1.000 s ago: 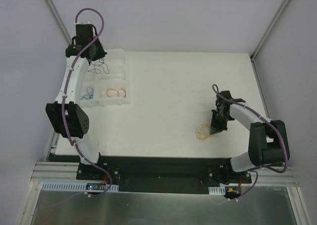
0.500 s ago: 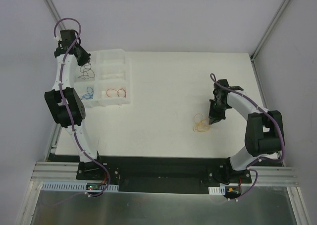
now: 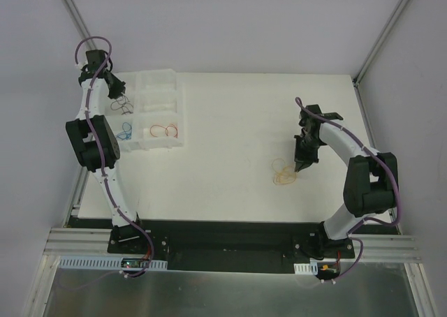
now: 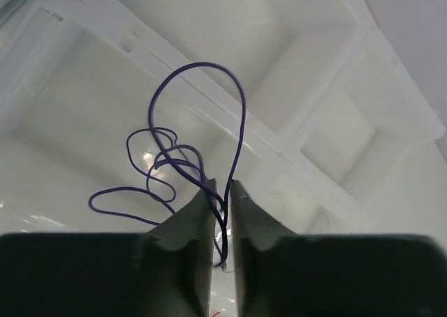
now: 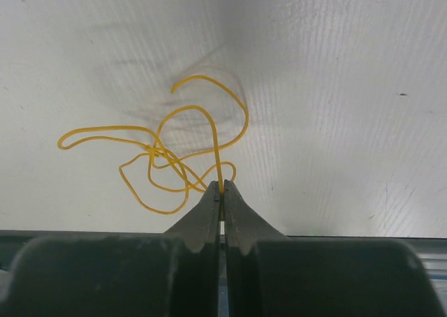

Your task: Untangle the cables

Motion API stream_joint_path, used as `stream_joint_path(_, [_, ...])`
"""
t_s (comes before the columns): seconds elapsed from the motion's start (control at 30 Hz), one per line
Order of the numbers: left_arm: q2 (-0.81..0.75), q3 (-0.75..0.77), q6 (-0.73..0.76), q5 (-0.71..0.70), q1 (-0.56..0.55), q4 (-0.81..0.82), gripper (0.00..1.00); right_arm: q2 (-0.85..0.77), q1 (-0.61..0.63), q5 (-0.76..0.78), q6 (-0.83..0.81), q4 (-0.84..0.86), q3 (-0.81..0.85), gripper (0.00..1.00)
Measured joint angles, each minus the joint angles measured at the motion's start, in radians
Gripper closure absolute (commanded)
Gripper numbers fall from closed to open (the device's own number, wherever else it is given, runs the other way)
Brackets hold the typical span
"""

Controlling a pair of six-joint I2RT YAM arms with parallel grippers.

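Sorting separated wires into the tray [image 3: 159,99], judging by the layout: blue wire [image 3: 126,130] lying in the tray's near-left compartment, red wire [image 3: 165,130] lying in the near-right one. Releasing the purple wire [image 4: 201,64] from the left gripper [image 4: 221,186], fingers slightly parted around a single strand, over the tray's left column just beyond the blue wire's compartment. Trailing the remaining purple loops down toward that compartment's floor; touching or just clear of it, not determinable from the wrist view. Pinching the yellow wire [image 5: 155,151] with the right gripper [image 5: 220,186], fingers pressed together on one strand, well to the right of the tray on the table [image 3: 237,121]. Resting the yellow loops on the surface, crossing over one another near the middle, apart from every other wire. Probably finishing the drop-off of the purple wire while starting on the yellow one. Next move on the left side likely calling for spreading the fingers wider and lifting straight up, without snagging a loop on the tray's dividers. Next move on the right side likely calling for raising the yellow wire slowly, checking for the crossings falling open, then carrying it across to a further tray compartment, clear of the left arm.
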Motion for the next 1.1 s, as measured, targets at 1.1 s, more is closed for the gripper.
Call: stream_joint_path(1.1, [-0.633,-0.637,0.108,0.182,-0.556,0.033,0.35,-0.006,0.279,-0.225,0.041,0.239,-0.087,1.0])
